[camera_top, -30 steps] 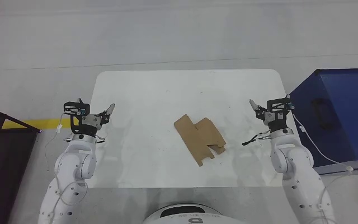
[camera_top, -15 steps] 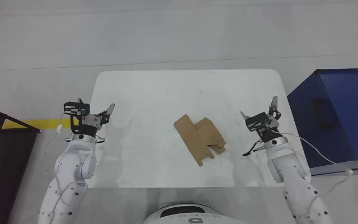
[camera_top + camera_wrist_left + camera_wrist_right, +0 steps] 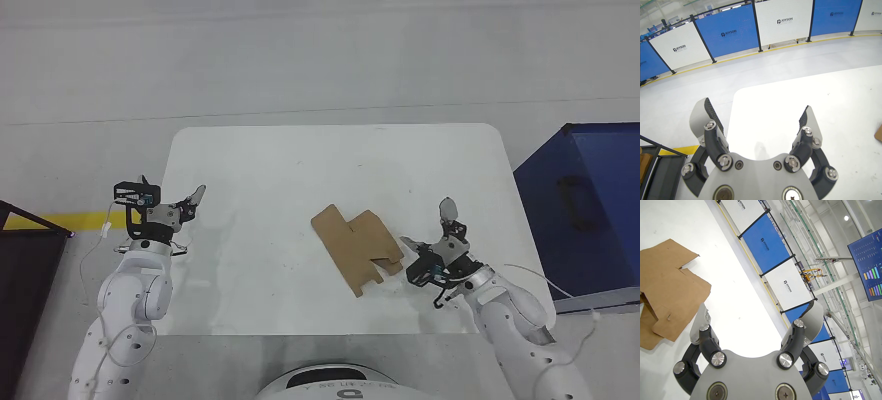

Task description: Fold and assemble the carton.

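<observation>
A flat, unfolded brown carton [image 3: 357,246] lies on the white table [image 3: 260,270], a little right of the middle. My right gripper [image 3: 430,225] is open just beside the carton's right edge, tilted on its side, with nothing between its fingers. In the right wrist view the carton [image 3: 664,291] lies close to one finger of the open gripper [image 3: 759,311]. My left gripper [image 3: 175,192] is open over the table's left edge, far from the carton. The left wrist view shows its open fingers [image 3: 757,109] above bare table, with a corner of the carton [image 3: 878,134] far off.
A dark blue bin [image 3: 580,205] stands off the table's right side. A black rack [image 3: 25,250] sits left of the table. Open table surface lies between my left gripper and the carton.
My right arm has swung from the table's right edge down and inward to the carton's right side, rolling its gripper over. My left arm has stayed still.
</observation>
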Available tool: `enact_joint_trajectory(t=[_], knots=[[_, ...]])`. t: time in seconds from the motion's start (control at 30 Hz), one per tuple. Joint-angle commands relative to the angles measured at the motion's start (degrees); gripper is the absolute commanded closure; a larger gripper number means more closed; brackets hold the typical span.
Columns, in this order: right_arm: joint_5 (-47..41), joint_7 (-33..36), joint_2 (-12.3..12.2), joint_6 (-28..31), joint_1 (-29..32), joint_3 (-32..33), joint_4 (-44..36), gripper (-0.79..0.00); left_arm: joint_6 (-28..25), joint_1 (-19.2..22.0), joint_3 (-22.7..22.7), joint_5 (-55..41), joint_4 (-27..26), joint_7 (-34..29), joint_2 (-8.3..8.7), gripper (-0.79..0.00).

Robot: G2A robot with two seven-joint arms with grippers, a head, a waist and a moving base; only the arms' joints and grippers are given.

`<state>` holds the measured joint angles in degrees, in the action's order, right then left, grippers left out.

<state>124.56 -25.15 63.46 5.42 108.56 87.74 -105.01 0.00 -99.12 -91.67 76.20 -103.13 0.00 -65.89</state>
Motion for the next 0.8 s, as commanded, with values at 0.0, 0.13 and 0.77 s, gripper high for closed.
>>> enact_joint_trajectory(t=[0.0,0.13,0.77], knots=[[0.1,-0.1,0.0,0.0,0.0,0.0,0.0,-0.785,0.0,0.0,0.0,0.0,0.0,0.0,0.0,-0.785],[7.8,2.2,-0.3,1.6,-1.0,-1.7,0.3,-0.785,0.0,0.0,0.0,0.0,0.0,0.0,0.0,-0.785],[32.5,-19.2,-4.7,15.0,1.7,2.8,-1.4,-0.434,0.0,0.0,0.0,0.0,0.0,0.0,0.0,-0.785]])
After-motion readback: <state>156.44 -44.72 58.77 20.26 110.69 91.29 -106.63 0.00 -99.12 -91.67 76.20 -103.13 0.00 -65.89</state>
